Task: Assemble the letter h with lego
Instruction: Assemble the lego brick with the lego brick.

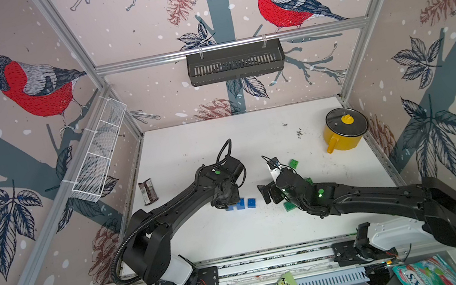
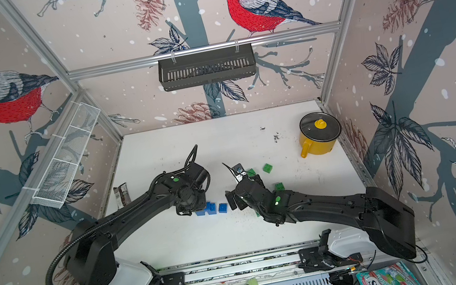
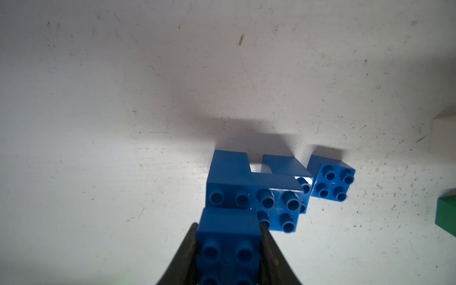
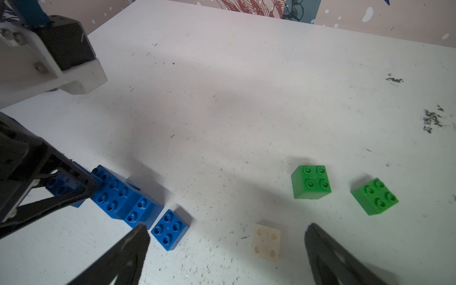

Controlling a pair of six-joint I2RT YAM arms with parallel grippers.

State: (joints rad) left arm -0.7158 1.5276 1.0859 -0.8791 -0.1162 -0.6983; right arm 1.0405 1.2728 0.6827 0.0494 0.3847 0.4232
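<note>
My left gripper (image 3: 228, 225) is shut on a small blue lego brick (image 3: 228, 244), studs facing the camera. It hovers right at one end of a blue lego assembly (image 3: 254, 195): a long brick bridging two lower ones. A loose blue cube (image 3: 332, 182) sits beside it. In both top views the left gripper (image 1: 226, 202) hides part of the blue group (image 1: 240, 203). My right gripper (image 4: 227, 229) is open above the table, with a white brick (image 4: 266, 244) lying between its fingers. Two green cubes (image 4: 311, 182) (image 4: 375, 196) lie beyond it.
A yellow pot with a lid (image 1: 343, 132) stands at the back right. A snack wrapper (image 1: 147, 191) lies near the left edge. A black basket (image 1: 235, 62) hangs on the back wall and a white wire basket (image 1: 99, 155) on the left wall. More green bricks (image 2: 279, 186) lie beside the right arm.
</note>
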